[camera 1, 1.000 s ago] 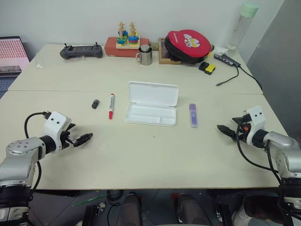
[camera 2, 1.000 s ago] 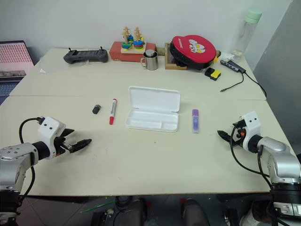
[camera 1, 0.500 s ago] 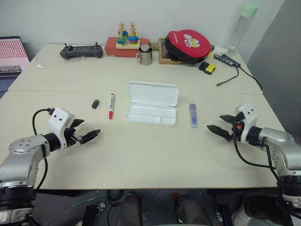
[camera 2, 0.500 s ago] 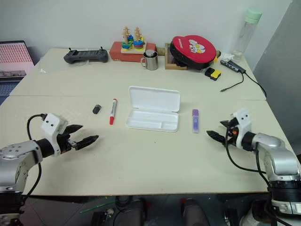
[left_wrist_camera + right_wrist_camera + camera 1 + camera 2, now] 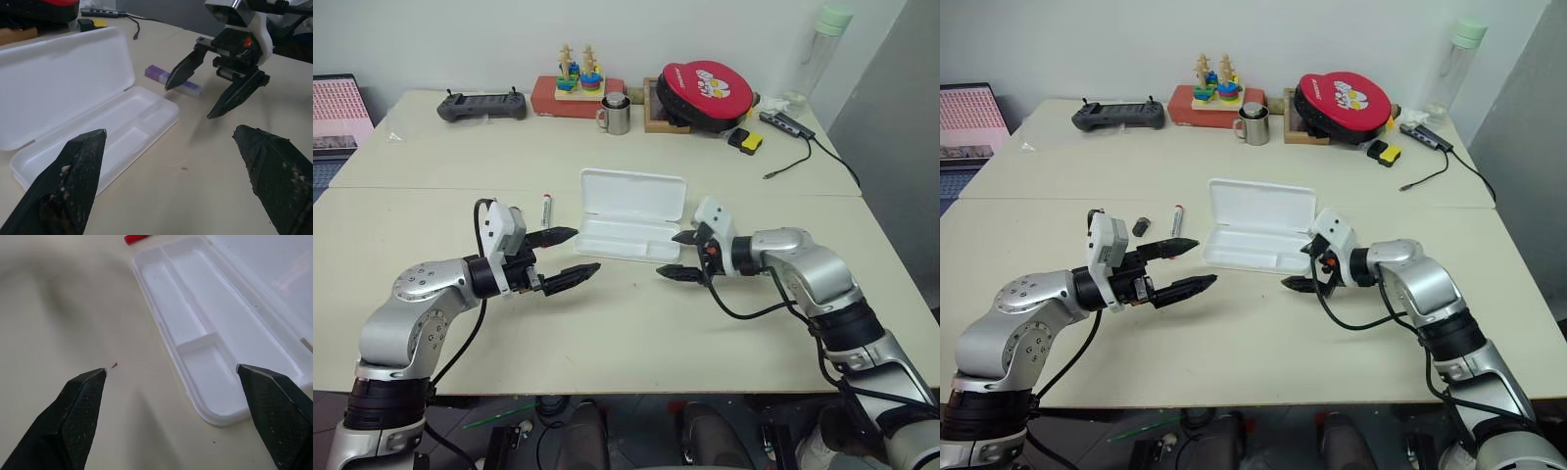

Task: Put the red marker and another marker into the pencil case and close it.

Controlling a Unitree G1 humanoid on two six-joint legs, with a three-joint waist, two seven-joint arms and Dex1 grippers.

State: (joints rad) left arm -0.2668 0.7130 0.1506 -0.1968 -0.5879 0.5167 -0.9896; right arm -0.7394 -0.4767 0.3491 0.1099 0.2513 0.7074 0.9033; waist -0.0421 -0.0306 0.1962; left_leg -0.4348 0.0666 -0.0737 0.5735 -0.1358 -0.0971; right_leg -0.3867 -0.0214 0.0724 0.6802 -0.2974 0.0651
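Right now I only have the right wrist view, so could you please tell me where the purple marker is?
Observer: The purple marker lies on the table just off the short end of the pencil case on the robot's right, close by the right gripper.
Operator: Thank you. Is the left gripper holding anything?
Observer: No, the left gripper is open and empty, near the case's left end.
Operator: And the rest of the red marker?
Observer: The red marker lies flat on the table left of the case, apart from it.
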